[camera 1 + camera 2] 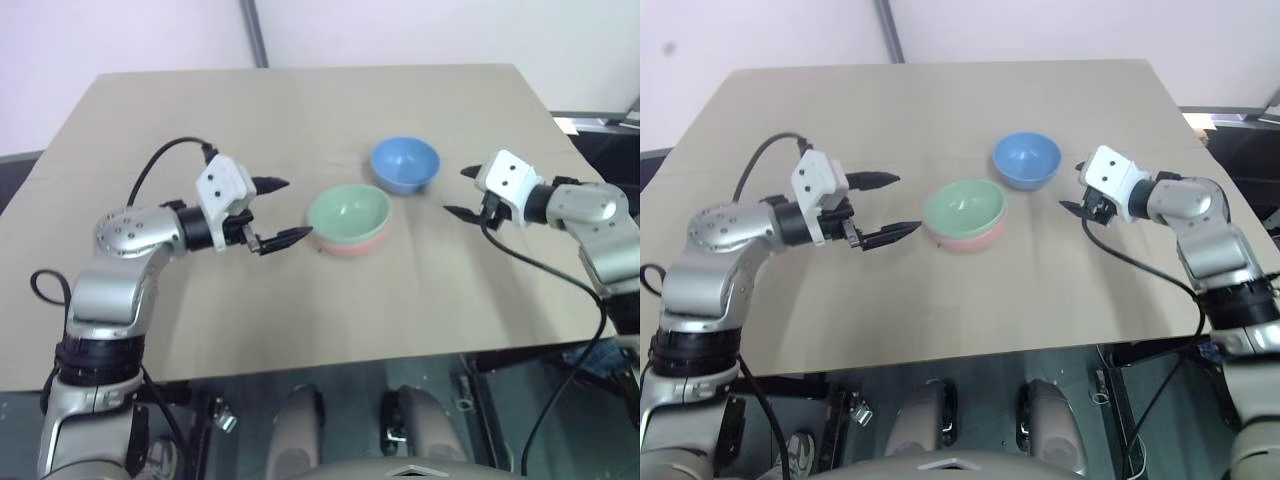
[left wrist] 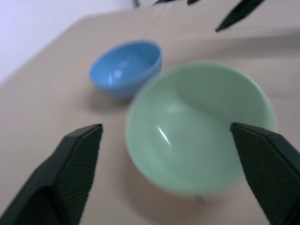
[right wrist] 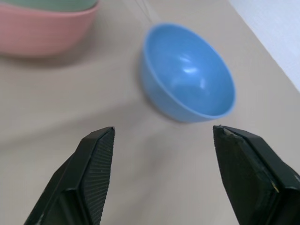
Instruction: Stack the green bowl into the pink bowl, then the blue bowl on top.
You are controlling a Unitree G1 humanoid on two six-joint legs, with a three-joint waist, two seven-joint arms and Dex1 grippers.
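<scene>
Left gripper (image 1: 280, 212) gapes empty beside the nested green bowl (image 1: 347, 212), right gripper (image 1: 458, 192) open and empty, must straddle the blue bowl (image 1: 405, 163).

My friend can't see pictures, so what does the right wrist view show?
A blue bowl sits on a tan table, just ahead of the open right claw. A green bowl rests inside a pink bowl nearby.

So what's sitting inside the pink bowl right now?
The small round pale mint-green bowl is nested in the salmon-pink bowl, whose outer wall shows below it. The green bowl looks empty; the pink bowl's interior is covered.
</scene>
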